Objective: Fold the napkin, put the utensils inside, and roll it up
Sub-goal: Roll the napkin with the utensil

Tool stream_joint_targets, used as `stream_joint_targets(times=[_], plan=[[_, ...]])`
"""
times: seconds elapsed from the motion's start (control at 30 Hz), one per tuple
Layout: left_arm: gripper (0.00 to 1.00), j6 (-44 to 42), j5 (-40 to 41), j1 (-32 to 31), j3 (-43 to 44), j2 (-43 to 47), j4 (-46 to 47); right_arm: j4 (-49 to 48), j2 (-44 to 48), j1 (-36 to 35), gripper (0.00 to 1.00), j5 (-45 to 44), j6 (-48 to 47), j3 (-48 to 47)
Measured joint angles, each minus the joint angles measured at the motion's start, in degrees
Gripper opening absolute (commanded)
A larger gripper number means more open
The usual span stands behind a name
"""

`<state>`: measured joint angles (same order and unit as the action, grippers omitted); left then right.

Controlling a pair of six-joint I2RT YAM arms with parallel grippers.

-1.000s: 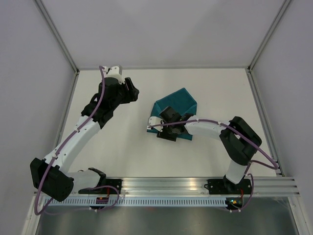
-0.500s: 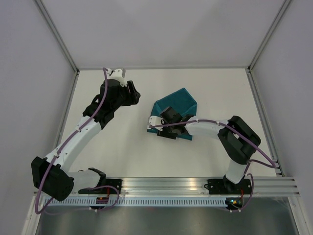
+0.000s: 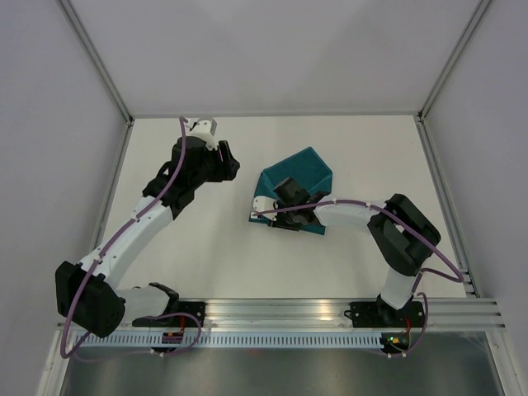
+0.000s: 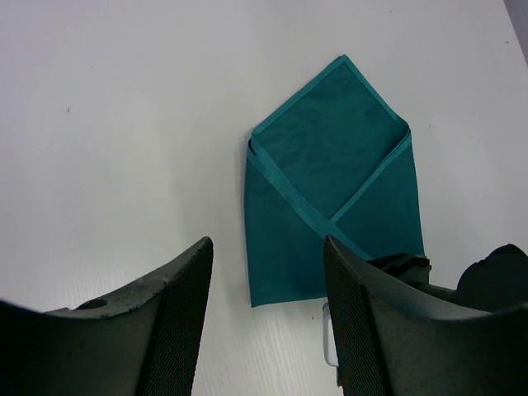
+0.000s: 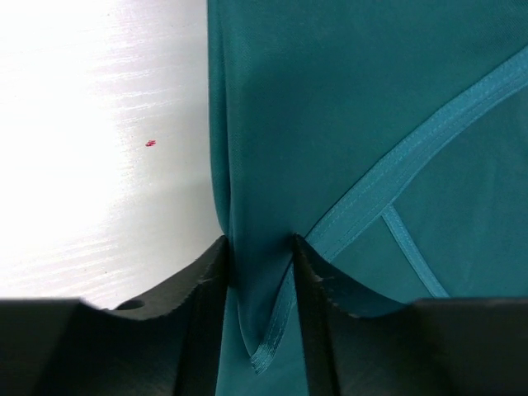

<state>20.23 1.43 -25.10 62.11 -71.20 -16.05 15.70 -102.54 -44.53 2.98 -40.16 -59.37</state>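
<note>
Though folded, sheeny pentagonal teal napkin (image 4: pixel 330 181)

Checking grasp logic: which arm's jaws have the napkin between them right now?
The right arm: its jaws pinch a fold at the edge of the napkin. The left arm hovers off to the side, jaws open and empty.

White/blk arms (image 3: pixel 130 238), purple cables (image 3: pixel 342 202)
</note>
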Motion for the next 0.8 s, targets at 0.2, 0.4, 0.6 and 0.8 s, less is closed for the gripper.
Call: stream_joint_targets(times=[0.2,0.4,0.6,0.8], plan=[[0.62,-0.2,-1.1,0.0,-3.3,1.4,1.5,0.6,-0.4,0.2,0.29,1.4,-0.8,-0.2],[0.62,-0.5,-1.8,-1.2,-7.2,7.3,5.6,3.0,-1.3,1.8,0.2,5.2,-1.5,-1.9],[0.62,-3.1,-0.2,-6.9,-12.0,15.0,12.6,7.1,-3.2,5.1,0.17,11.9,-2.3,-5.0],[0.62,-8.4,1.4,-12.2,-18.5,22.2,20.7,10.3,-4.8,8.0,0.17,17.8,-3.6,-7.2]])
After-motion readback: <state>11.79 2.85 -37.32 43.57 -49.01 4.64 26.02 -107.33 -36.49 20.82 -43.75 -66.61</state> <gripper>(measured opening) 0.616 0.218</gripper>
